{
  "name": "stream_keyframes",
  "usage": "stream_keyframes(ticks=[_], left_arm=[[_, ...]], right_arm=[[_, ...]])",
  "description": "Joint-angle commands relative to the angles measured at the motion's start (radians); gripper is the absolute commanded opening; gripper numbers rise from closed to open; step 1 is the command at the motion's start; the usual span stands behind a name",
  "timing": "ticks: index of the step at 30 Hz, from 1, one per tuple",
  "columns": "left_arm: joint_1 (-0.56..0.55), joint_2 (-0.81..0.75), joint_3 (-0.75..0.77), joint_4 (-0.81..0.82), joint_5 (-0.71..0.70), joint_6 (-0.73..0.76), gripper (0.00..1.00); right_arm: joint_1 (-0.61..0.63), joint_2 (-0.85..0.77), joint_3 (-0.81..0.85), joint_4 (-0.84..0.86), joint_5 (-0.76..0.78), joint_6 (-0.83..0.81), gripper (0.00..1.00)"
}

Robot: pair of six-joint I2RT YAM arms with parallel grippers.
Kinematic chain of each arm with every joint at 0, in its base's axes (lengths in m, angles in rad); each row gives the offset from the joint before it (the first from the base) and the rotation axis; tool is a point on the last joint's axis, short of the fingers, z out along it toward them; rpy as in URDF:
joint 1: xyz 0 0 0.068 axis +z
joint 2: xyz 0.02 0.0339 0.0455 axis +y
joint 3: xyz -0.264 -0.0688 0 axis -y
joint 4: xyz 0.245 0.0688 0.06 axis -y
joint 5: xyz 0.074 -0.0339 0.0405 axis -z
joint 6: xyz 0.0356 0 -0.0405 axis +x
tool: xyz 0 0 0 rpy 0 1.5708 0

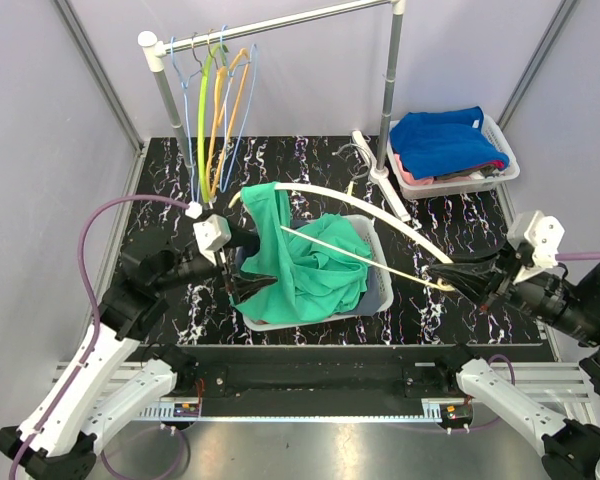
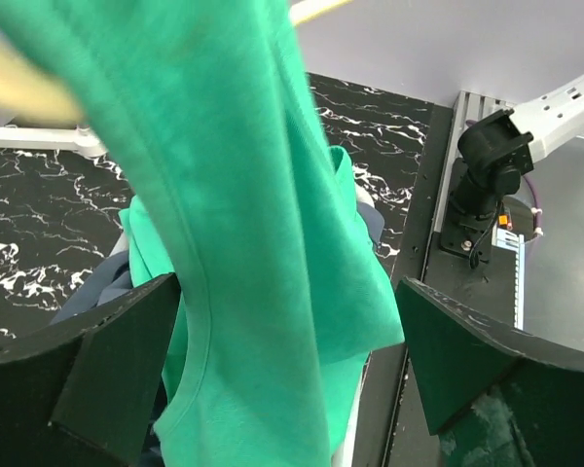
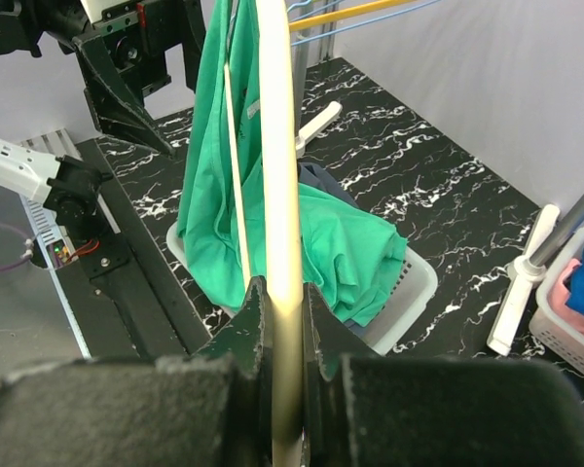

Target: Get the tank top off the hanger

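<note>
1. Hanging off the far end of the hanger [image 1: 380, 215], the tank top [image 1: 310, 260] is caught there by its strap part. The rest drapes down and piles in the white basket [image 1: 380, 292].
2. Hanger is tilted, w/ its near end clamped in the R gripper [image 3: 277, 321], jaws shut tight on it.
3. L gripper [image 2: 292, 370] sits at the strap w/ jaws wide apart. Fabric is between them, nothing gripped.
4. My read: strap not yet off. I'd close L on cloth only, not the hanger arm, then pull outward along the arm past its tip while R holds firm.
5. Risk: cloth snagging at the tip, so go slow.
</note>
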Motion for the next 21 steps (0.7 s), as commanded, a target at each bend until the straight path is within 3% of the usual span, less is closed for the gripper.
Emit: stream_keyframes(ticks=[1,3,6,7,11,15,21], left_arm=[[-0.008,0.013,0.01,0.113,0.022,-0.022,0.99],[-0.008,0.012,0.019,0.121,0.014,-0.018,0.94],[-0.002,0.003,0.045,0.086,-0.017,0.024,0.69],[0.001,0.0,0.062,0.069,-0.036,0.043,0.45],[0.018,-0.025,0.096,-0.023,-0.095,0.11,0.0],[0.035,-0.048,0.108,-0.062,-0.191,0.145,0.0],[0.079,-0.082,0.091,-0.017,-0.467,0.082,0.0]], right_arm=[[0.0,0.026,-0.022,0.155,-0.043,0.03,0.0],[0.0,0.028,-0.026,0.155,-0.043,0.03,0.0],[0.0,0.014,-0.029,0.144,-0.025,0.026,0.0],[0.0,0.01,-0.031,0.141,-0.019,0.027,0.0],[0.001,-0.019,-0.049,0.124,-0.004,0.04,0.0],[0.0,-0.044,-0.052,0.101,0.018,0.044,0.0],[0.0,-0.082,-0.051,0.026,0.058,0.056,0.0]])
